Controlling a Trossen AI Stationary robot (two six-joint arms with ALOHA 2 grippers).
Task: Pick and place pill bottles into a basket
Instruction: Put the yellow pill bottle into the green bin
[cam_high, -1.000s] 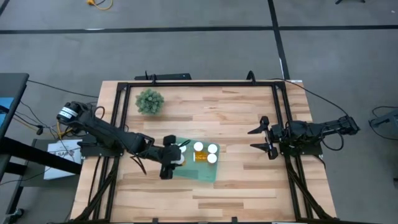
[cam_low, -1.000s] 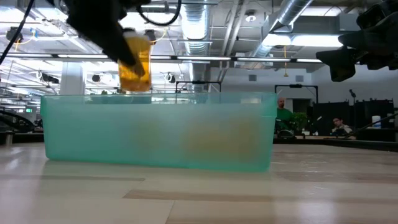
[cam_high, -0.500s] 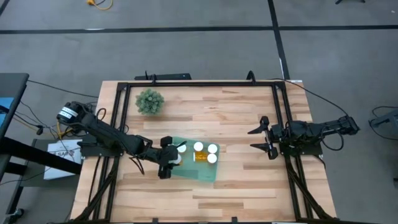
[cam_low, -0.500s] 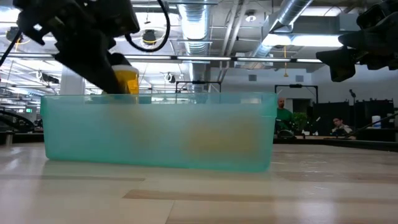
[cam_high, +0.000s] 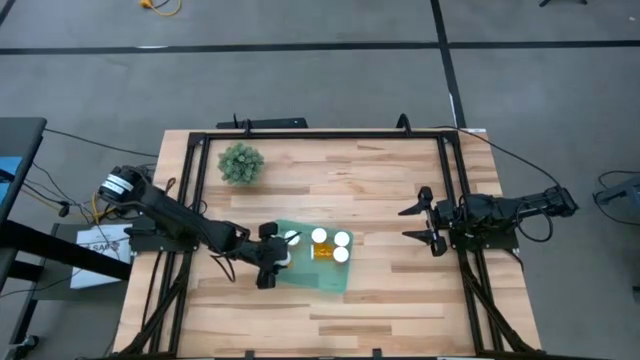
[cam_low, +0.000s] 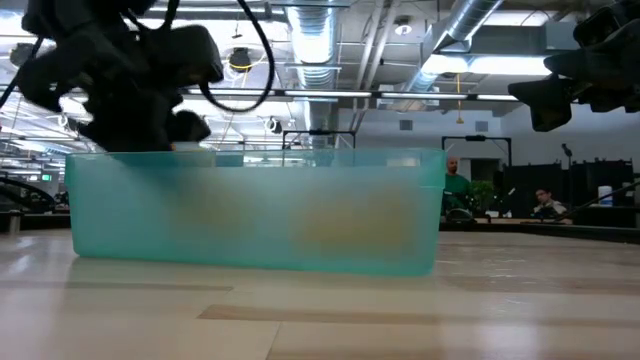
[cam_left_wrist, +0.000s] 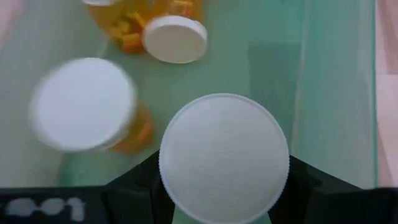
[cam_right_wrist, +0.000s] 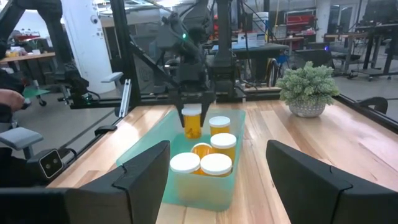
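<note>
My left gripper (cam_high: 271, 258) is shut on an amber pill bottle with a white cap (cam_left_wrist: 224, 158), low inside the left end of the teal basket (cam_high: 330, 275). In the low view the basket wall (cam_low: 255, 210) hides that bottle. Several other white-capped bottles stand in the basket (cam_high: 319, 236) (cam_high: 341, 254), and one lies on its side (cam_high: 322, 251). They also show in the right wrist view (cam_right_wrist: 216, 165). My right gripper (cam_high: 425, 222) is open and empty at the table's right side. My left gripper pinches the bottle between its two fingers (cam_left_wrist: 140, 183), at the bottle's upper part just under the cap (cam_right_wrist: 193, 113). The fingers come from above, pointing down. The bottle stands upright inside the basket; whether its base touches the floor I cannot tell.
A small bushy green plant (cam_high: 241, 162) stands at the far left of the table. A black frame (cam_high: 320, 133) runs round the table's edges. People show in the room beyond (cam_low: 455, 180).
My left gripper has gone down with the bottle into the basket's left end. In the low view the bottle, first clear above the rim, has sunk behind the basket wall. It stays upright and held.
</note>
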